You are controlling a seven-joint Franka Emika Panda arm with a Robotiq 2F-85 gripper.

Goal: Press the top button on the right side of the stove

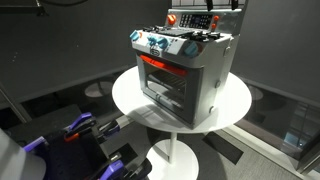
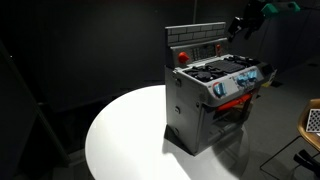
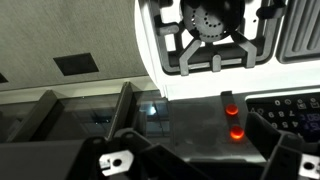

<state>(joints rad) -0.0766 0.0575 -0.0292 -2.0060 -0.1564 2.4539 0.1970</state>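
wrist view: fingers (image 3: 120, 158) spread, empty, above stove (image 3: 150, 40); red buttons (image 3: 229, 100) at 5 o'clock of burner (image 3: 210, 25). stove sits mid tabletop (image 1: 125, 95). advise: close fingers, centre one tip on target button, press straight, lightly.

Stove (image 3: 210, 45) cropped in wrist view; end effector (image 2: 240, 25) large, dark.

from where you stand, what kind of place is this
Likely a lab or test studio rather than a real kitchen: a toy stove sits alone on a round white table, with plain dark walls behind it.
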